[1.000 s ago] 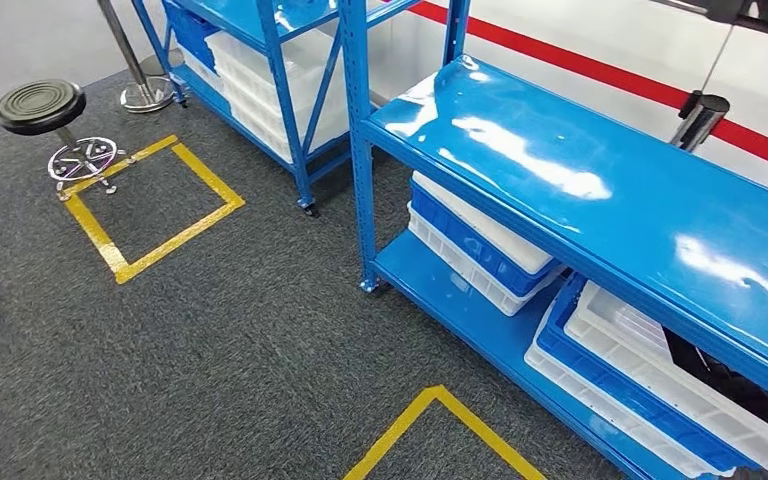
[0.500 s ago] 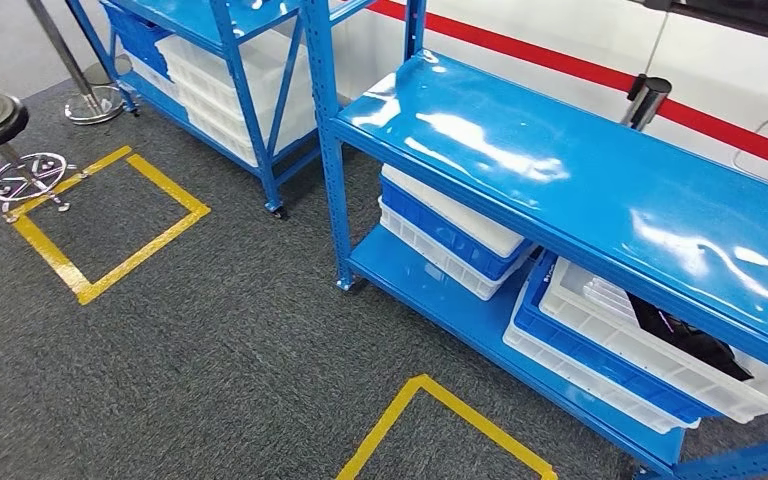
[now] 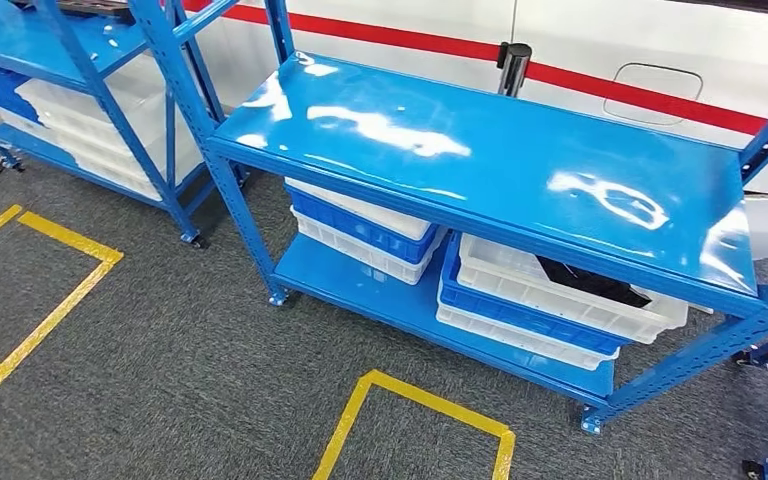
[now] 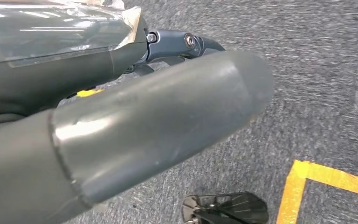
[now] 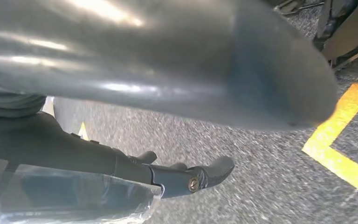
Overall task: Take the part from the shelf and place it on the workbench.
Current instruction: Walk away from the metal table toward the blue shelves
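A black part (image 3: 590, 282) lies in a white bin (image 3: 560, 305) on the lower level of the blue shelf (image 3: 480, 150), at its right end; the shelf's top board hides much of it. My left hand (image 4: 168, 107) hangs over grey carpet, thick thumb in front and dark fingers (image 4: 186, 43) stretched out behind it, holding nothing. Over the carpet too, my right hand (image 5: 191, 65) has its dark fingers (image 5: 200, 177) straight and apart from the thumb, with nothing in it.
Stacked white and blue bins (image 3: 360, 225) fill the lower level's left end. A second blue rack (image 3: 60, 50) with bins stands to the left. Yellow tape squares (image 3: 410, 400) mark the carpet before the shelf. A black post (image 3: 512, 65) stands behind it, by a red-striped wall.
The whole picture has shifted: the camera has turned, and the shelf now sits in the middle of the view. The stool has slid out at the left, and the far yellow square partly so.
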Motion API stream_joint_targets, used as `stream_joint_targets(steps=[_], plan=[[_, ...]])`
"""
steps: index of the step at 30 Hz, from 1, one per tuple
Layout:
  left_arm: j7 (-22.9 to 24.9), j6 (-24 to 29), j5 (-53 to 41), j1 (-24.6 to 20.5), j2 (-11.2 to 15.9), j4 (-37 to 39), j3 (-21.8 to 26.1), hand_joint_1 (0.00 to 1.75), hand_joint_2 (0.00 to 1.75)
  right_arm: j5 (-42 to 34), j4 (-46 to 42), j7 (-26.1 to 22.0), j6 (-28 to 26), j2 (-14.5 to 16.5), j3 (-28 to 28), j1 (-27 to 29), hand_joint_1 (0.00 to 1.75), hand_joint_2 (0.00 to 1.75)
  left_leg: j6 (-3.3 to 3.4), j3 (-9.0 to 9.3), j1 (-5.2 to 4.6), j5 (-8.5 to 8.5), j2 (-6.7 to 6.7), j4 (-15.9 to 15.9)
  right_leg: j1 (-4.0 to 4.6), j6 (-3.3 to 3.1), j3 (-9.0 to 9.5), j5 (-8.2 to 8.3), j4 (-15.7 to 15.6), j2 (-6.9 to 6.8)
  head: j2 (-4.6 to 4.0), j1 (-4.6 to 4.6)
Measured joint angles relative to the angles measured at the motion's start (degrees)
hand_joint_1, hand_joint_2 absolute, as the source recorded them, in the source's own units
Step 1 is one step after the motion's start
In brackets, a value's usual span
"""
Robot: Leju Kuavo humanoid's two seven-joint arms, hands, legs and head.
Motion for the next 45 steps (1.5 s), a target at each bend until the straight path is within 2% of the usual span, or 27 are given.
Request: stream_joint_targets(steps=[2, 3, 4, 6, 7, 9, 11, 13, 14, 15, 17, 19, 22, 23, 25, 26, 28, 29, 30, 32, 34, 37, 39, 41, 43, 44, 45], plan=[[0.02, 0.00, -0.01, -0.01, 0.00, 0.00, -0.01, 0.00, 0.00, 0.02, 0.00, 0.00, -0.06, 0.03, 0.00, -0.07, 0.00, 0.00, 0.63, 3.04, 0.02, 4.34, -2.16, -7.79, 0.20, 0.10, 0.11, -0.03, 0.09, 1.57, 0.00, 0.01], [0.03, 0.00, -0.02, -0.02, 0.00, 0.00, -0.01, 0.00, 0.00, 0.03, 0.00, 0.00, -0.11, 0.05, 0.00, -0.15, 0.00, 0.00, 0.84, 4.11, -0.03, 5.48, -3.02, -10.53, 0.32, 0.24, 0.00, -0.03, 0.13, 2.24, 0.00, 0.02], [0.07, 0.00, -0.04, -0.04, 0.00, 0.00, -0.01, 0.00, 0.00, 0.07, 0.00, 0.00, -0.15, 0.07, 0.00, -0.18, 0.00, 0.00, 1.00, 4.61, -0.14, 5.85, -3.60, -11.90, 0.38, 0.47, -0.20, 0.02, 0.12, 2.79, 0.00, 0.04], [0.20, -0.01, -0.07, -0.16, -0.03, 0.00, -0.01, 0.00, 0.00, 0.19, 0.00, 0.01, -0.20, 0.06, 0.00, -0.08, 0.00, 0.00, 1.38, 4.76, -0.45, 5.95, -2.69, -12.44, 0.34, 1.23, -0.79, 0.23, -0.11, 3.70, 0.00, 0.05], [0.26, -0.03, -0.08, -0.24, -0.10, 0.00, 0.00, 0.00, 0.00, 0.25, 0.00, 0.01, -0.20, 0.01, 0.00, 0.04, 0.00, 0.00, 1.74, 4.91, -0.48, 6.23, -2.12, -12.83, 0.31, 1.50, -1.09, 0.15, 0.16, 3.22, 0.00, 0.06], [0.33, -0.07, -0.12, -0.30, -0.24, -0.01, 0.00, 0.00, 0.00, 0.29, 0.00, 0.05, -0.21, -0.07, 0.00, 0.06, 0.00, 0.00, 2.56, 5.21, -0.38, 6.79, -0.75, -13.75, 0.44, 1.49, -2.71, -1.49, 3.10, 0.53, 0.00, 0.31], [0.43, -0.10, -0.16, -0.20, -0.29, -0.01, 0.00, 0.00, 0.00, 0.29, 0.00, 0.08, -0.22, -0.10, 0.00, -0.11, 0.00, 0.00, 2.95, 5.19, -0.49, 6.91, 0.92, -14.01, 0.30, 1.15, -6.38, -4.96, 10.36, -2.22, 0.00, 0.60], [0.49, -0.12, -0.21, -0.13, -0.31, 0.00, 0.00, 0.00, 0.00, 0.29, 0.00, 0.09, -0.22, -0.14, 0.00, -0.11, 0.00, 0.00, 2.93, 5.12, -0.59, 6.84, 2.69, -13.99, 0.02, 1.60, -9.19, -7.01, 16.15, -2.96, 0.00, 0.69], [0.50, -0.13, -0.24, -0.13, -0.33, 0.00, 0.00, 0.00, 0.00, 0.29, 0.00, 0.12, -0.22, -0.18, 0.00, -0.04, 0.00, 0.00, 2.86, 5.13, -0.56, 6.79, 3.46, -13.96, -0.13, 2.16, -8.92, -6.66, 15.93, -3.17, 0.00, 0.72], [0.50, -0.15, -0.25, -0.13, -0.36, 0.00, 0.00, 0.00, 0.00, 0.29, 0.00, 0.14, -0.22, -0.26, 0.00, 0.04, 0.00, 0.00, 2.72, 5.20, -0.51, 6.70, 4.17, -13.93, -0.28, 2.82, -7.36, -5.49, 13.26, -3.62, 0.00, 0.75], [0.50, -0.17, -0.25, -0.14, -0.42, -0.01, 0.00, 0.00, 0.00, 0.30, 0.00, 0.17, -0.22, -0.40, 0.00, 0.02, 0.00, 0.00, 2.17, 5.49, -0.58, 6.36, 5.48, -13.74, -0.46, 3.74, -2.57, -2.51, 4.74, -6.09, 0.00, 0.87], [0.49, -0.18, -0.25, -0.18, -0.44, -0.01, 0.00, 0.00, 0.00, 0.32, 0.00, 0.17, -0.22, -0.43, 0.00, -0.21, 0.00, 0.00, 1.36, 5.85, -0.84, 5.87, 6.61, -13.55, -0.29, 3.26, -0.06, -0.88, -0.04, -7.71, 0.00, 0.82], [0.48, -0.18, -0.25, -0.50, -0.45, -0.02, 0.00, 0.00, 0.00, 0.33, 0.00, 0.17, -0.22, -0.46, 0.00, -0.14, 0.00, 0.00, 0.24, 6.55, -0.59, 5.39, 7.80, -13.55, -0.23, 1.69, -0.21, -0.54, -0.39, -6.12, 0.00, 0.61], [0.47, -0.18, -0.25, -0.58, -0.45, -0.02, 0.00, 0.00, 0.00, 0.33, 0.00, 0.17, -0.22, -0.49, 0.00, -0.09, 0.00, 0.00, -0.09, 6.50, -0.36, 4.71, 6.99, -12.90, -0.43, 1.28, -0.05, -0.44, -0.48, -5.46, 0.00, 0.54], [0.46, -0.19, -0.26, -0.57, -0.46, -0.01, -0.01, 0.00, 0.00, 0.33, 0.00, 0.17, -0.22, -0.49, -0.01, -0.09, 0.00, 0.00, -0.60, 5.07, 0.03, 1.68, 3.67, -8.80, -0.90, 0.47, 0.29, -0.07, -0.61, -4.28, 0.00, 0.27], [0.46, -0.19, -0.26, -0.47, -0.46, -0.01, -0.01, 0.00, 0.00, 0.33, 0.00, 0.17, -0.22, -0.44, -0.01, -0.11, 0.00, 0.00, -0.72, 3.48, 0.08, -0.43, 1.96, -5.12, -0.75, 0.26, 0.25, 0.01, -0.60, -3.62, 0.00, 0.13], [0.47, -0.20, -0.26, -0.21, -0.45, 0.00, -0.01, 0.00, 0.00, 0.34, 0.00, 0.17, -0.22, -0.27, -0.01, -0.08, 0.00, 0.00, -0.80, 0.31, 0.11, -2.94, 0.58, 1.34, -0.46, 0.10, 0.22, 0.06, -0.55, -2.06, 0.00, 0.06], [0.48, -0.20, -0.26, -0.11, -0.44, 0.00, 0.00, 0.00, 0.00, 0.34, 0.00, 0.17, -0.22, -0.22, -0.01, -0.05, 0.00, 0.00, -0.74, -0.46, 0.11, -2.66, 0.39, 2.44, -0.35, 0.10, 0.26, 0.06, -0.52, -1.29, 0.00, 0.04], [0.48, -0.21, -0.25, -0.07, -0.44, 0.00, 0.00, 0.00, 0.00, 0.36, 0.00, 0.17, -0.24, -0.20, -0.01, -0.02, 0.00, 0.00, -0.62, -0.19, 0.11, -1.27, 0.34, 1.30, -0.30, 0.10, 0.35, 0.05, -0.51, -0.70, 0.00, 0.03], [0.48, -0.24, -0.25, -0.13, -0.43, 0.00, 0.00, 0.00, 0.00, 0.38, 0.00, 0.17, -0.35, -0.20, -0.01, 0.00, 0.00, 0.00, -0.16, 2.66, 0.10, 3.12, -0.12, -5.88, -0.25, 0.12, 0.57, 0.02, -0.49, 0.18, 0.00, 0.01], [0.48, -0.26, -0.26, -0.28, -0.43, 0.00, -0.01, 0.00, 0.00, 0.40, 0.00, 0.17, -0.45, -0.18, 0.00, -0.03, 0.00, 0.00, 0.29, 4.92, -0.11, 5.62, -0.75, -11.70, 0.07, 0.43, 0.46, -0.05, -0.43, 0.80, 0.00, 0.04], [0.50, -0.27, -0.25, -0.38, -0.45, 0.00, 0.00, 0.00, 0.00, 0.40, 0.00, 0.17, -0.49, -0.20, -0.01, 0.08, 0.00, 0.00, 1.22, 5.09, -0.62, 6.14, -0.73, -13.02, 0.29, 1.57, -0.20, 0.01, -0.50, 0.96, 0.00, 0.07], [0.50, -0.28, -0.25, -0.38, -0.50, -0.01, 0.00, 0.00, 0.00, 0.40, 0.00, 0.17, -0.51, -0.25, -0.01, 0.09, 0.00, 0.00, 2.21, 5.24, -0.59, 6.79, -0.28, -13.82, 0.37, 1.80, -1.18, -1.04, 1.17, -0.53, 0.00, 0.18], [0.51, -0.28, -0.25, -0.32, -0.50, -0.02, 0.01, 0.00, 0.00, 0.42, 0.00, 0.17, -0.52, -0.26, -0.01, -0.03, 0.00, 0.00, 2.76, 5.22, -0.59, 7.17, 0.38, -14.27, 0.31, 1.27, -3.99, -4.29, 7.15, -2.40, 0.00, 0.43], [0.53, -0.29, -0.24, -0.25, -0.48, -0.01, 0.02, 0.00, 0.00, 0.42, 0.00, 0.17, -0.52, -0.25, -0.01, -0.06, 0.00, 0.00, 2.84, 5.01, -0.69, 7.21, 1.06, -14.23, 0.20, 1.18, -7.42, -7.42, 14.49, -2.90, 0.00, 0.58], [0.54, -0.31, -0.24, -0.22, -0.48, -0.01, 0.01, 0.00, 0.00, 0.42, 0.00, 0.17, -0.52, -0.26, -0.02, -0.01, 0.00, 0.00, 2.83, 4.97, -0.72, 7.21, 1.35, -14.21, 0.11, 1.54, -8.00, -7.81, 16.07, -2.95, 0.00, 0.59], [0.55, -0.36, -0.24, -0.22, -0.49, 0.00, 0.01, 0.00, 0.00, 0.43, 0.00, 0.17, -0.52, -0.31, -0.02, 0.06, 0.00, 0.00, 2.80, 4.97, -0.72, 7.22, 1.56, -14.18, 0.03, 2.09, -7.28, -7.21, 15.17, -3.03, 0.00, 0.61]])
